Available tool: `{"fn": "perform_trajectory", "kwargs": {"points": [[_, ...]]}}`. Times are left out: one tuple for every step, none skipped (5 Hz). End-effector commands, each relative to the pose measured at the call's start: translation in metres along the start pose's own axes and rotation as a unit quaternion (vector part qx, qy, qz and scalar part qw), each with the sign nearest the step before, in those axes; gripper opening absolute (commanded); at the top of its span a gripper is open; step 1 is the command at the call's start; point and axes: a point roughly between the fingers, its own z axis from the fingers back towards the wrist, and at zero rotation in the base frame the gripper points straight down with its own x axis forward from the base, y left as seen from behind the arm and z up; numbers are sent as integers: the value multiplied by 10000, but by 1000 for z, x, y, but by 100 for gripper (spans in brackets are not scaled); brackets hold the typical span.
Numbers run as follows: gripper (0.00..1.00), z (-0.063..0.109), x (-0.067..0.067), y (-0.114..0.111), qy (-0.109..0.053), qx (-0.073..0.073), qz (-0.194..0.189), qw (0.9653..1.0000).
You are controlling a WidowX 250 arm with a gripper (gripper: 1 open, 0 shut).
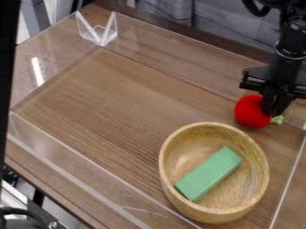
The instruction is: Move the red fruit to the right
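Jaws [266, 92] at right of frame, down at the red fruit [252, 111]. Black gripper body covers the contact area; can't tell if they're clenched on the fruit or just against it. Arm comes in from the top right corner, black, partly cropped by the frame edge.

Red fruit: right part of the wooden surface [107, 98], directly below the gripper body in view, upper right edge hidden by it. Green leafy bit [277, 119] shows on its right side. Fruit sits near the bowl, on the far side of its rim, outside it.

Bowl [174, 150]: light wood, round, lower right of frame, upright. Green rectangular block [208, 173] inside, lying diagonally, lower left end toward the near-left wall, upper right end toward the middle.

Clear, see-through stand [98, 30] at top left, near the far edge of the surface, well apart from fruit and bowl.

Bottom left corner: dark cable-like part [27, 213], curved, beyond the surface edge. Can't identify it.
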Motion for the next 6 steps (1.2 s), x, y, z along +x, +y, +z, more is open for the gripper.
{"fn": "perform_trajectory", "kwargs": {"points": [[100, 11, 9, 1, -256, -108, 199, 9994], [0, 6, 7, 20, -285, -91, 374, 9989], [100, 2, 8, 37, -312, -88, 560, 9979], [100, 31, 4, 43, -332, -212, 774, 9962], [100, 44, 7, 60, -304, -420, 584, 9969], [100, 65, 9, 79, -340, -666, 399, 9964]]}}
